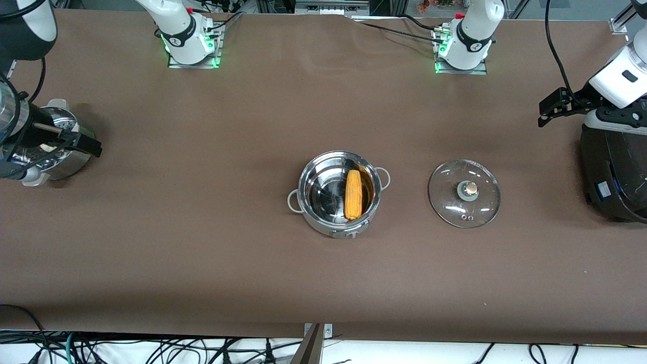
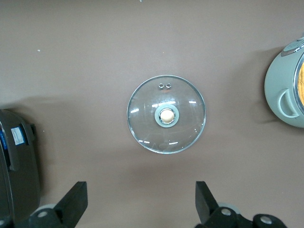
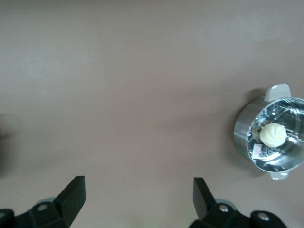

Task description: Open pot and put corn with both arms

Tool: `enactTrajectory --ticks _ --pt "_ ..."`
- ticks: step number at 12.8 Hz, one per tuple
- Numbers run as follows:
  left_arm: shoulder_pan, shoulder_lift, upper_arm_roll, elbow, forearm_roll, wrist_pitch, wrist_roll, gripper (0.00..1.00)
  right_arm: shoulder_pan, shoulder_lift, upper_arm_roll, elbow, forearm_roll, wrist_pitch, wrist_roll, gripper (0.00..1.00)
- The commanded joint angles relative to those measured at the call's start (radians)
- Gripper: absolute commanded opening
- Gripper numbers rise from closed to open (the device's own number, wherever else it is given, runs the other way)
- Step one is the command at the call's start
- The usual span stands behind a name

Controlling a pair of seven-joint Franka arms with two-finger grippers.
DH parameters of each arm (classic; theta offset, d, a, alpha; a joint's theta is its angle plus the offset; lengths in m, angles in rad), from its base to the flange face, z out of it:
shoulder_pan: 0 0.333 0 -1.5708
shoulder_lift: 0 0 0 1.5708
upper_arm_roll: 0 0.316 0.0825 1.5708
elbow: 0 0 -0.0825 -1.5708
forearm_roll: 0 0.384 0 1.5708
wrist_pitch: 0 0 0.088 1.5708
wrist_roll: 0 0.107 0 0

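The shiny steel pot stands uncovered at the middle of the table. The yellow-orange corn lies inside it, on the side toward the left arm's end. The pot's glass lid with a round knob lies flat on the table beside the pot, toward the left arm's end. It shows in the left wrist view, with the pot's edge at the side. My left gripper is open and empty, raised at the left arm's end. My right gripper is open and empty, raised at the right arm's end.
A steel steamer pot with a white bun stands at the right arm's end, under the right hand. A black rounded appliance stands at the left arm's end. The table's brown cloth ends at the front edge.
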Motion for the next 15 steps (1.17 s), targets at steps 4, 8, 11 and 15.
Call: enactTrajectory --ticks 4,8,11,15 --pt "-0.036 0.045 0.014 0.102 -0.016 -0.074 -0.036 1.00 -0.093 -0.265 0.003 -0.221 0.082 0.036 -0.225 1.00" --pt "-0.019 0.113 0.009 0.198 -0.019 -0.143 -0.081 1.00 -0.096 -0.233 -0.001 -0.267 0.082 0.053 -0.258 1.00" --pt "-0.010 0.113 -0.009 0.195 -0.018 -0.143 -0.082 1.00 -0.106 -0.181 -0.003 -0.213 0.079 0.053 -0.270 1.00" --pt "0.013 0.113 -0.032 0.193 -0.018 -0.148 -0.075 1.00 -0.117 -0.129 -0.001 -0.161 0.082 0.058 -0.270 1.00"
